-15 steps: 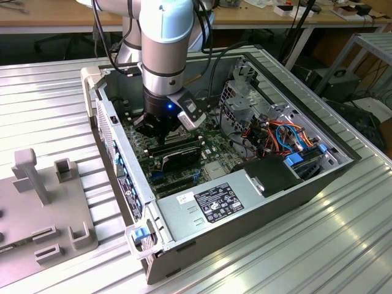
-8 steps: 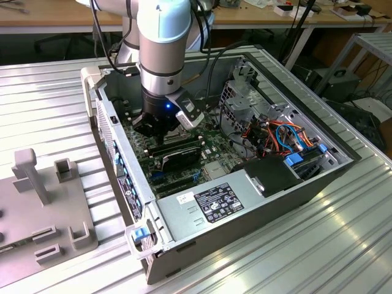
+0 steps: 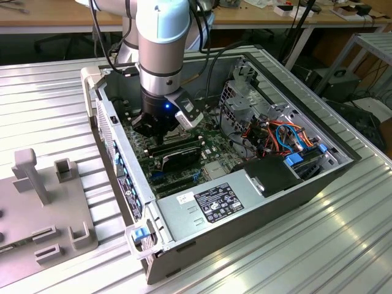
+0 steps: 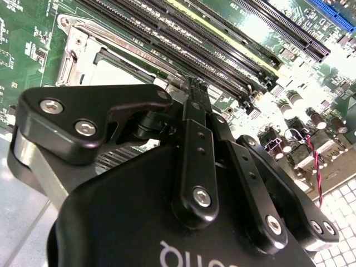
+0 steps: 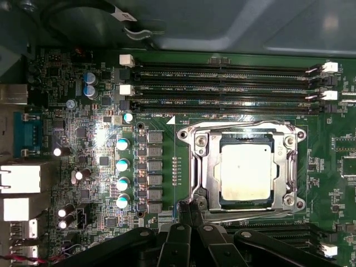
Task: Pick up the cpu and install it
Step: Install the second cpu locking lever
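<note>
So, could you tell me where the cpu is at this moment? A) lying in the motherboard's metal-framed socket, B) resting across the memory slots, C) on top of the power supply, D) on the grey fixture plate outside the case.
A: in the first wrist view the cpu lies flat inside the metal socket frame, with the gripper just at the frame's edge, not holding it.

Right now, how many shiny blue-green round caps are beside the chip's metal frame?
5. Four caps stand in a row beside the metal frame; the fifth sits at the row's end nearer the memory slots. More may be hidden.
</note>
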`<action>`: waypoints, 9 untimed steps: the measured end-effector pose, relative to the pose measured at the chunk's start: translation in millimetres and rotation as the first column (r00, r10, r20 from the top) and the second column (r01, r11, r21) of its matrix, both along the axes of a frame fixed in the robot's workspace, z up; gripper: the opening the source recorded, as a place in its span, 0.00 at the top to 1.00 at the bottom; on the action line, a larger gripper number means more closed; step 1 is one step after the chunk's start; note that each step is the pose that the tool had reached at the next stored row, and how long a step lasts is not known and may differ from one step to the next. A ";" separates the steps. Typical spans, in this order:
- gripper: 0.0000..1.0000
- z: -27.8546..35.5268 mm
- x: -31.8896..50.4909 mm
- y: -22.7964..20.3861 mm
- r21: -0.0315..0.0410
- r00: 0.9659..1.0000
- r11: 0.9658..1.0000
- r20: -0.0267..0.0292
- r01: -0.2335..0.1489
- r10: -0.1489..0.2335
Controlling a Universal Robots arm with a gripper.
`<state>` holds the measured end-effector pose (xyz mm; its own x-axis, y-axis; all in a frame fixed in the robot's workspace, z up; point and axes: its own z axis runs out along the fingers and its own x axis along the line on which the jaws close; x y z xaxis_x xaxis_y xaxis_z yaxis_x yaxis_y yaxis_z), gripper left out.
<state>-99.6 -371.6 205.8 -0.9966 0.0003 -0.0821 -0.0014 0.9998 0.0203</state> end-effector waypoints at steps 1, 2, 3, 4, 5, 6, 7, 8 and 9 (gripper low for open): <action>0.89 -0.3 0.0 0.0 0.000 1.000 1.000 0.000 0.000 0.000; 0.89 -0.6 0.0 0.0 0.000 1.000 1.000 0.000 0.000 0.000; 0.89 -1.0 0.0 0.0 0.000 1.000 1.000 0.000 0.000 0.000; 0.89 -1.4 0.0 0.0 0.000 1.000 1.000 0.000 0.000 0.000; 0.89 -1.7 0.0 0.0 0.000 1.000 1.000 0.000 0.000 0.000; 0.89 -2.3 0.0 0.0 0.000 1.000 1.000 0.000 0.000 0.000; 0.89 -2.7 0.0 0.0 0.000 1.000 1.000 0.000 0.000 0.000; 0.89 -3.2 0.0 0.0 0.000 1.000 1.000 0.000 0.000 0.000; 0.89 -3.4 0.0 0.0 0.000 1.000 1.000 0.000 0.000 0.000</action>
